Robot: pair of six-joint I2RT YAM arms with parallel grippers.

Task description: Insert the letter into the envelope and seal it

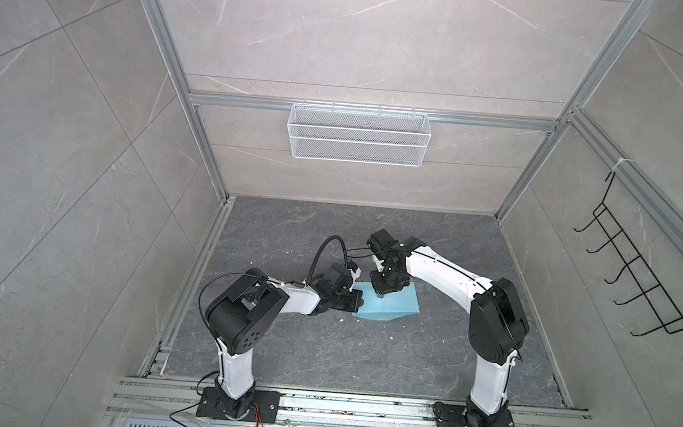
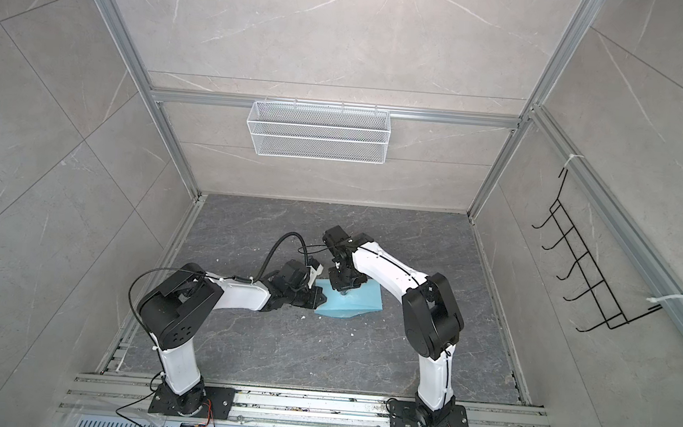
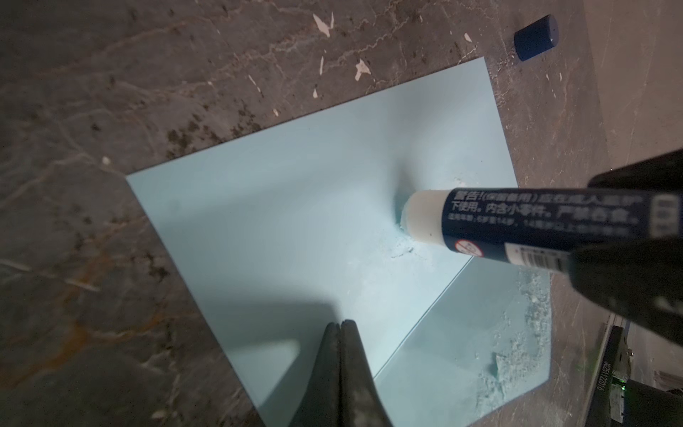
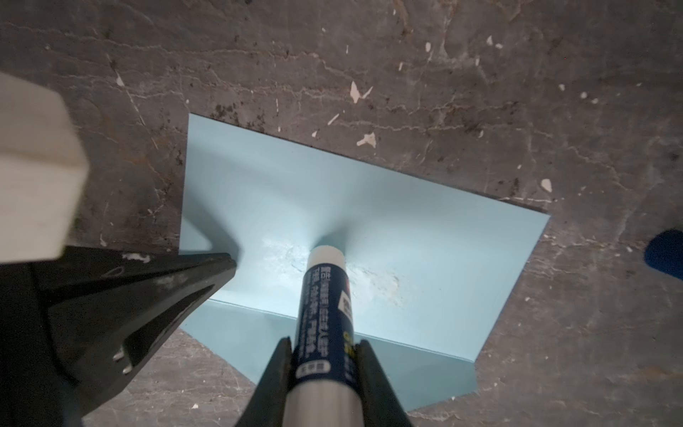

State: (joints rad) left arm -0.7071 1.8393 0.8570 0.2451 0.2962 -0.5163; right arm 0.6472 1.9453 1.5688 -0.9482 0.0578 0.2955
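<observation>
R end effector (image 4: 322, 345) pinching glue stick (image 4: 325, 292), tip down on envelope (image 4: 443, 240). L end effector (image 3: 340, 325) pressed together at envelope edge, near stick.

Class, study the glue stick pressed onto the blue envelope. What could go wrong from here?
The glue stick in the right end effector dents the envelope around its tip; harder pressing may tear the paper.
Glue crumbs litter the open flap; the seal may be lumpy.
Only the shut left end effector appears to pin one edge, so dragging the stick may shift the envelope.
</observation>
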